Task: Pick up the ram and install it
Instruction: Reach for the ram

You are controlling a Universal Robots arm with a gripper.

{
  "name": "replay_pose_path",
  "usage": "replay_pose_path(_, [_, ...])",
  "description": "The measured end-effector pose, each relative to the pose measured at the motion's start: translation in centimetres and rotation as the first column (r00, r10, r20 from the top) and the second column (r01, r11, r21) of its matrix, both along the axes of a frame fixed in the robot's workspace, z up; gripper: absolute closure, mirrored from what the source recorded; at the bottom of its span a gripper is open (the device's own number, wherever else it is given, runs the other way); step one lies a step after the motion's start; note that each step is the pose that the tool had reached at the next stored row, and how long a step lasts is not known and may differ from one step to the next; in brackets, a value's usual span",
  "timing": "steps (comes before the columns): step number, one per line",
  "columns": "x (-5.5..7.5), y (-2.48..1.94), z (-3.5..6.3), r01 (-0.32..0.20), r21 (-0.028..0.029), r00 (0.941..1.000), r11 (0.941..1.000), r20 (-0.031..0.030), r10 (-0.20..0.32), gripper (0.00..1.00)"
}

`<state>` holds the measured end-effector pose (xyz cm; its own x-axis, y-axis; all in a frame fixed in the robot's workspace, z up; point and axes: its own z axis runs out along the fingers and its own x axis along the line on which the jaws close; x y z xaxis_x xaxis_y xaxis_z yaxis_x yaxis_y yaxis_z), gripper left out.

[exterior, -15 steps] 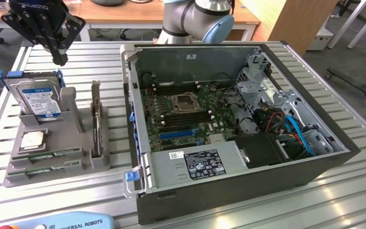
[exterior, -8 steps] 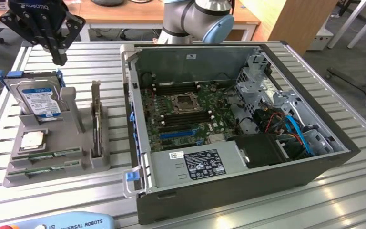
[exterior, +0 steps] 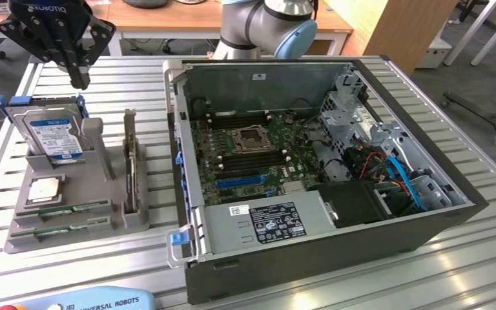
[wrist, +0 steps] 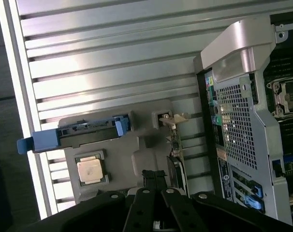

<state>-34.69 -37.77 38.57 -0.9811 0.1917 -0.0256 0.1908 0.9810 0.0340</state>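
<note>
Two ram sticks, thin and green, lie flat in the front slots of a grey holder (exterior: 101, 226): one ram stick (exterior: 65, 208) and a second ram stick (exterior: 59, 227) just in front of it. My gripper (exterior: 79, 81) hangs shut with nothing in it over the holder's far end. It is above the upright hard drive (exterior: 54, 132) and well away from the ram. In the wrist view the shut gripper (wrist: 154, 176) points down at the holder (wrist: 141, 125). The open computer case (exterior: 454, 194) lies to the exterior view's right, its motherboard (exterior: 230, 171) facing up.
The holder also carries a square silver processor (exterior: 43, 188) and a dark expansion card (exterior: 130, 161) standing on edge. The case's raised side wall (exterior: 176, 155) stands between holder and motherboard. A teach pendant (exterior: 93, 301) lies at the table's near edge. The robot's base (exterior: 265, 26) stands behind the case.
</note>
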Motion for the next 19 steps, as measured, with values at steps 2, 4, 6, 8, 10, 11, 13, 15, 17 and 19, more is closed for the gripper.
replay_pose_path(2, [0.0, 0.0, 0.01, 0.0, -0.0001, 1.0, 1.0, -0.0001, 0.0, 0.9])
replay_pose_path(4, [0.0, 0.0, 0.01, -0.002, -0.0002, 1.0, 1.0, -0.0001, 0.002, 0.9])
replay_pose_path(6, [0.0, 0.0, 0.01, -0.017, -0.0002, 0.9999, 0.9999, -0.0001, 0.017, 0.9])
replay_pose_path(8, [0.01, 0.0, 0.01, -0.045, -0.0001, 0.999, 0.999, -0.0001, 0.045, 0.9])
replay_pose_path(10, [0.0, 0.0, 0.01, -0.082, -0.0002, 0.9966, 0.9966, -0.0001, 0.082, 0.9])
replay_pose_path(11, [0.0, 0.0, 0.01, -0.1, -0.0002, 0.995, 0.995, -0.0001, 0.1, 0.9])
replay_pose_path(13, [0.01, 0.0, 0.0, -0.136, -0.0001, 0.9907, 0.9907, 0.0, 0.136, 0.9])
replay_pose_path(15, [0.0, 0.0, 0.0, -0.171, -0.0001, 0.9852, 0.9852, 0.0, 0.171, 0.9])
replay_pose_path(17, [0.0, 0.0, 0.0, -0.2, -0.0002, 0.9798, 0.9798, 0.0, 0.2, 0.9])
replay_pose_path(19, [0.0, 0.0, 0.0, -0.201, -0.0001, 0.9796, 0.9796, 0.0, 0.201, 0.9])
